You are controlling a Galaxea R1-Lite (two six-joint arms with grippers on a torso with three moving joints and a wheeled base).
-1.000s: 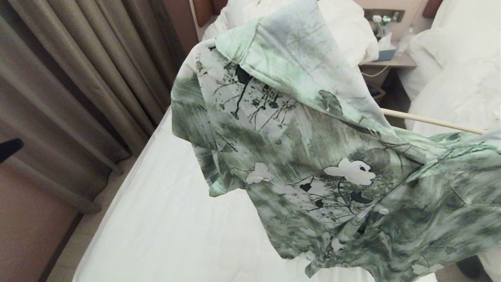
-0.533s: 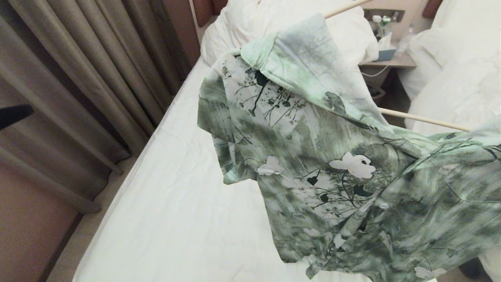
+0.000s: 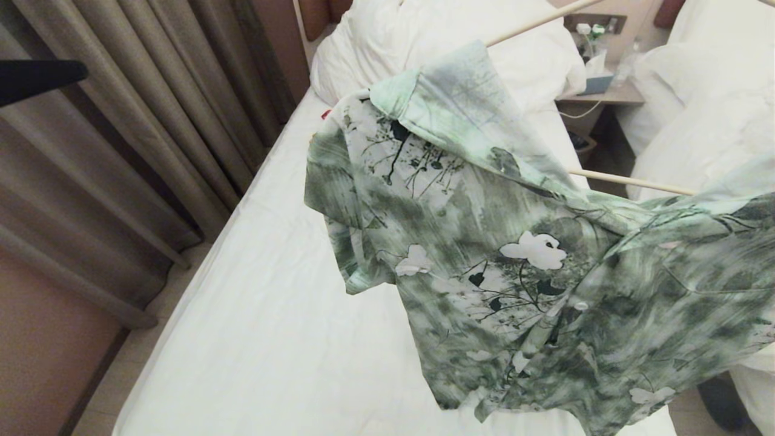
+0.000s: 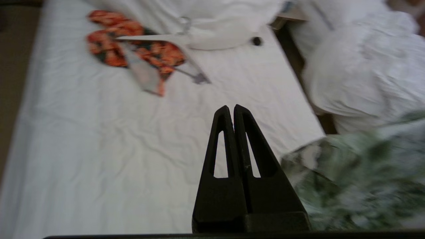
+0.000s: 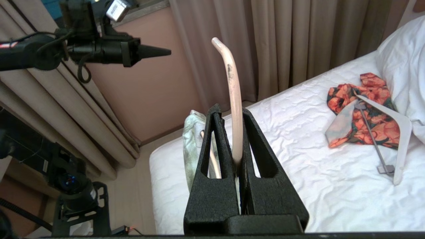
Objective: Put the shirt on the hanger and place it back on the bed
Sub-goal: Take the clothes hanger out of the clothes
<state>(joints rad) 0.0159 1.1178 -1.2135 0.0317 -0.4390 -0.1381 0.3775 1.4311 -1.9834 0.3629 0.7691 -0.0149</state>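
The green-and-white shirt [image 3: 484, 242] hangs in the air over the bed [image 3: 260, 315], draped on the thin cream hanger [image 3: 629, 180], whose rods stick out past the collar. In the right wrist view my right gripper [image 5: 229, 111] is shut on the hanger's hook [image 5: 234, 99], with a fold of the shirt [image 5: 192, 139] just behind the jaws. My left gripper [image 4: 229, 108] is shut and empty above the sheet, to the left of the shirt [image 4: 358, 179] and apart from it. Its black tip [image 3: 82, 71] shows at the head view's upper left.
An orange-and-black garment [image 5: 362, 109] lies under a thick white hanger [image 5: 398, 132] near the big pillow [image 3: 436, 36]. Curtains [image 3: 133, 121] run along the bed's left side. A nightstand [image 3: 599, 91] and a second bed [image 3: 708, 109] stand to the right.
My left gripper has risen from the lower left to the upper left of the head view. The shirt on its hanger has shifted right and a little lower, baring an upper hanger rod.
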